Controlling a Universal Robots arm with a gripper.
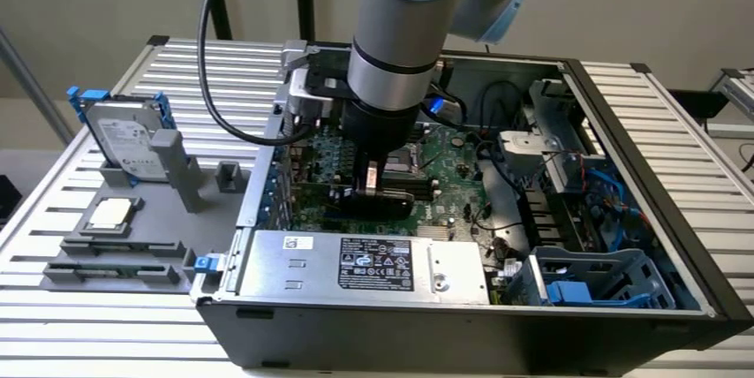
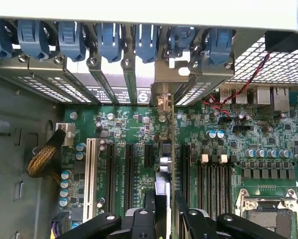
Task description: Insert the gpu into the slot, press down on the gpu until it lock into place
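The gpu (image 2: 167,149) stands on edge over the green motherboard (image 2: 124,129), seen from above as a thin strip. Its silver end bracket (image 2: 163,102) sits against the case's rear wall, between the expansion openings. My gripper (image 2: 166,204) has one black finger on each side of the card and is not yet shut on it. In the exterior view the gripper (image 1: 374,191) reaches down into the open computer case, with the dark card (image 1: 383,204) low against the board. The slot is hidden under the card.
Black expansion slots (image 2: 129,174) and a white one (image 2: 91,169) lie beside the card, with memory slots (image 2: 213,179) and the CPU socket (image 2: 265,211) beyond. Blue bracket clips (image 2: 109,40) line the rear wall. A power supply (image 1: 365,263) and a blue drive cage (image 1: 589,281) crowd the case.
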